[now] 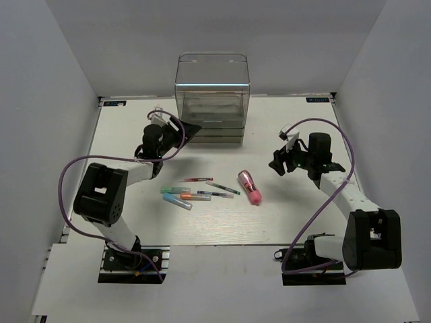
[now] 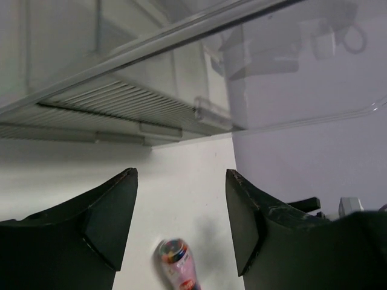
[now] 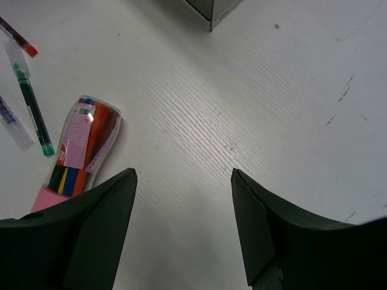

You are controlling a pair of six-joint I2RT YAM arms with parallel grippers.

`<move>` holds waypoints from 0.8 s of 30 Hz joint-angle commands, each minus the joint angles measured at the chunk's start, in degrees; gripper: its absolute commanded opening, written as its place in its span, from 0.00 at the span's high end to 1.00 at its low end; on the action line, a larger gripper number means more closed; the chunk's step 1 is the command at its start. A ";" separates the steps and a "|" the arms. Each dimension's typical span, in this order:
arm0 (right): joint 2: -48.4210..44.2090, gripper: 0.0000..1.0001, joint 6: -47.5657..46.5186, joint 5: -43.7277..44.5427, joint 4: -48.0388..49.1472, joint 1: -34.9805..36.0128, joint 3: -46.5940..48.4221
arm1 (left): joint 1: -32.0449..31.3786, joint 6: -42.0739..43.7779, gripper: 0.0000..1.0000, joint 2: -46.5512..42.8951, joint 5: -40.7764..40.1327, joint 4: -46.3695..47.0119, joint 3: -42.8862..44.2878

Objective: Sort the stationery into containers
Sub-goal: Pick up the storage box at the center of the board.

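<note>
The clear organiser point(image 1: 212, 94) stands at the back centre, its shallow drawers point(image 2: 115, 109) filling the top of the left wrist view. My left gripper point(image 1: 188, 130) point(image 2: 181, 175) hovers open and empty just left of those drawers. The stationery lies mid-table: a red pen point(image 1: 197, 180), a green pen point(image 1: 222, 188), a dark pen point(image 1: 214, 194), short green point(image 1: 176, 190), orange point(image 1: 185, 196) and blue point(image 1: 178, 201) markers. The pink tube point(image 1: 250, 187) point(image 3: 81, 154) point(image 2: 177, 263) lies right of them. My right gripper point(image 1: 277, 165) point(image 3: 184, 175) is open over bare table, right of the tube.
White walls close in the table on the left, the back and the right. A corner of the organiser point(image 3: 211, 9) shows at the top of the right wrist view. Purple cables loop off both arms.
</note>
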 commanded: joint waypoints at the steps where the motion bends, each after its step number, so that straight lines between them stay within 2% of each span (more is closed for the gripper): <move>1: -0.33 0.31 2.91 -1.49 3.45 0.46 2.27 | -2.42 -1.01 0.30 0.60 -7.72 4.62 2.12; 10: -0.25 0.34 3.53 -2.02 5.74 0.55 1.30 | -6.91 -3.72 0.34 8.51 -16.01 10.60 5.28; 15: -0.60 0.34 3.44 -1.93 6.44 0.90 0.77 | -8.66 -3.73 0.37 10.97 -17.77 10.60 9.05; 21: -1.48 0.34 2.65 -1.58 6.88 0.90 -0.72 | -9.28 -5.58 0.38 12.03 -18.83 11.23 9.59; 24: -1.83 0.34 2.65 -1.49 7.06 0.98 -0.99 | -9.81 -6.89 0.42 12.03 -21.55 9.64 9.59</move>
